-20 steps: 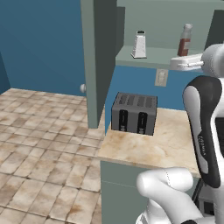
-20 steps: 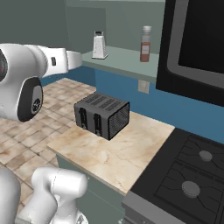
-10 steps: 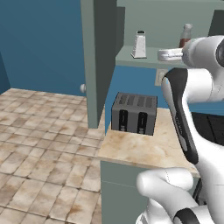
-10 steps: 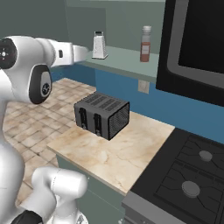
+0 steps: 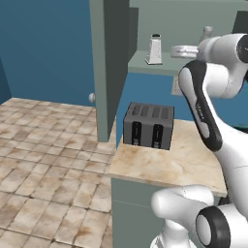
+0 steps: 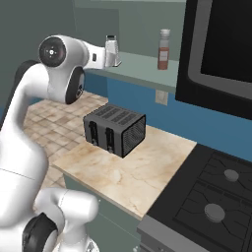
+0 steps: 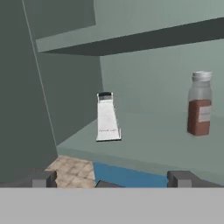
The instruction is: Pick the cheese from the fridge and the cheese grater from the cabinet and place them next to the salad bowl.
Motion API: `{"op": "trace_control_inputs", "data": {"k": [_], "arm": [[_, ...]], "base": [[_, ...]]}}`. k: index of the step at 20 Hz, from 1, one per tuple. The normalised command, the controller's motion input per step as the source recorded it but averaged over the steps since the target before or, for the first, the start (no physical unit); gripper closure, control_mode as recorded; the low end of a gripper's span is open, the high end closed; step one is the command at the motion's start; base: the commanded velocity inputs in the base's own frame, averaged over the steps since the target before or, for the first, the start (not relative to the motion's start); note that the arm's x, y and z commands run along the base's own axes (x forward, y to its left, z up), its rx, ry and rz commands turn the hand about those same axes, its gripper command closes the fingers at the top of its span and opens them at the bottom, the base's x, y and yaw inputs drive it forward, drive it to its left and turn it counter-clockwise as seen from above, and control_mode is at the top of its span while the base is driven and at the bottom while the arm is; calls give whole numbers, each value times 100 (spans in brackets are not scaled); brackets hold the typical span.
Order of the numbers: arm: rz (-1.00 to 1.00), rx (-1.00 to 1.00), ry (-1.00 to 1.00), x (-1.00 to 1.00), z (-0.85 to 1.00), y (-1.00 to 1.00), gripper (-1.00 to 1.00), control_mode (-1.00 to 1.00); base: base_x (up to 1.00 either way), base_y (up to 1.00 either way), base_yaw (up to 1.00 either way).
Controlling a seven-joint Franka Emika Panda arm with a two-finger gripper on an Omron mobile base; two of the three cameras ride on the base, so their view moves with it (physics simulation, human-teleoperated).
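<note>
The grey-green wall cabinet (image 5: 109,68) stands with its flat door swung open, edge-on in the left base view, the small round pale knob (image 5: 91,97) showing low on it. On its lower shelf (image 7: 166,142) the pale grey-white tapered metal cheese grater (image 7: 107,117) stands upright, dark cap at the top; well apart from it stands a clear bottle with a red-brown fill and pale cap (image 7: 199,104). In the right base view the robot's white forearm overlaps the grater's lower left side, while the left base view shows the grater (image 5: 154,50) whole and hides the bottle almost entirely behind the arm, only its cap peeking out. The two-finger gripper (image 7: 111,179) appears in the hand view as two dark fingertips (image 7: 42,178) at the bottom edge, set wide apart with nothing between them, short of the shelf's front lip and apart from the grater. Both base views hide the fingers behind the wrist. Below the shelf, a dark grey four-slot toaster (image 6: 114,129) sits on the beige marbled counter (image 6: 133,172); the black stove top with round burners (image 6: 211,197) appears in the right base view, cut off by the frame.
</note>
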Motion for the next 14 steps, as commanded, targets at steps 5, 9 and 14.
{"op": "trace_control_inputs", "data": {"k": [5, 9, 14], "arm": [[14, 0, 0, 35, 0, 0, -100, -100], [2, -2, 0, 22, 0, 14, -100, -100], [-1, -3, 0, 20, 0, 17, -100, -100]], "base": [[0, 0, 0], [0, 0, 0], [0, 0, 0]]}}
